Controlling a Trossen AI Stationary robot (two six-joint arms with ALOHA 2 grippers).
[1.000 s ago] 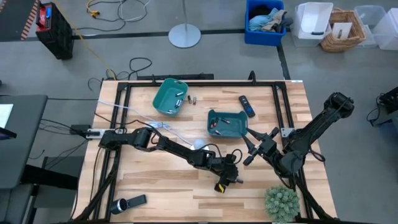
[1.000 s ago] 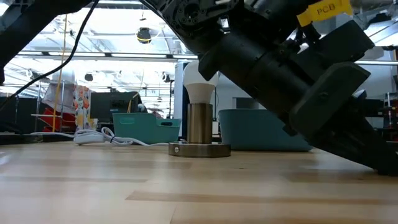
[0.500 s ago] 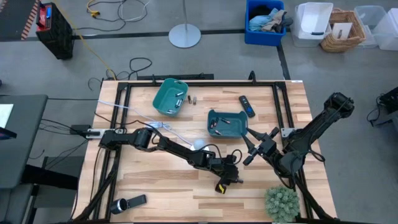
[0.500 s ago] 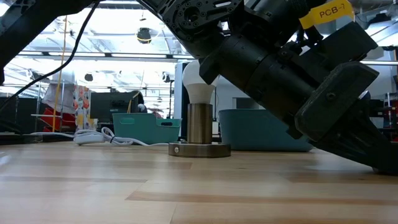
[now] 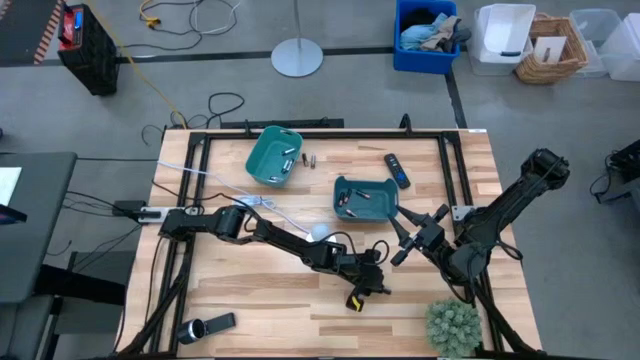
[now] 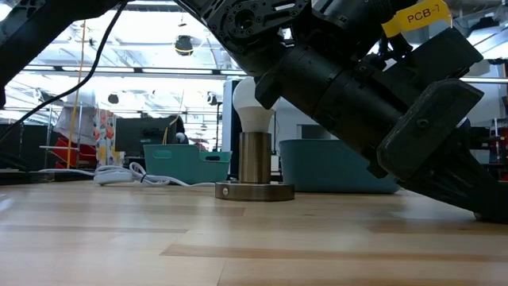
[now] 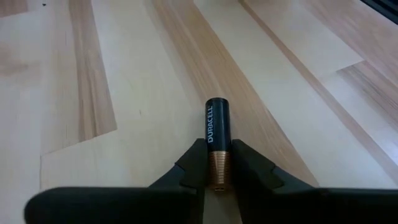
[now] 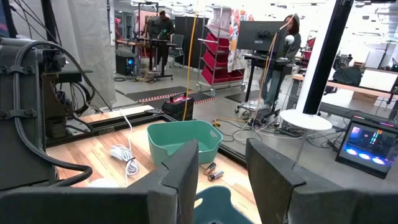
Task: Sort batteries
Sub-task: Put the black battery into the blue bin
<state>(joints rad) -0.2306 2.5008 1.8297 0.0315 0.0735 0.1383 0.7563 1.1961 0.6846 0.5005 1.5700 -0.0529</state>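
— Reaching low over the near middle of the worktop point(image 5: 260, 300), the left gripper point(image 7: 217, 171) is pinching a battery point(image 7: 218, 134) by its copper end, isn't it?

— Yes. In the left wrist view the two dark fingers point(image 7: 194, 163) are pressing on either side of the copper section, and the black end is sticking out ahead, lying at an angle to the wood grain. The battery is resting flat on the boards.

— Where is that in the overhead picture?

— The left gripper point(image 5: 378, 287) is sitting near the front edge, to the near side of the right teal bin point(image 5: 364, 198). The battery itself is too small to pick out from up there.

— And the other arm?

— The right gripper point(image 5: 403, 237) is hanging over the right side of the worktop, just right of that bin, with its fingers point(image 8: 180, 177) standing apart and nothing between them.

— Any other batteries showing?

— Two loose ones point(image 5: 309, 159) are lying just right of the far teal bin point(image 5: 273, 156), and a few more are lying inside both bins. A black remote point(image 5: 397, 170) is lying beyond the right bin, and a small lamp point(image 6: 254, 151) is standing mid-table.
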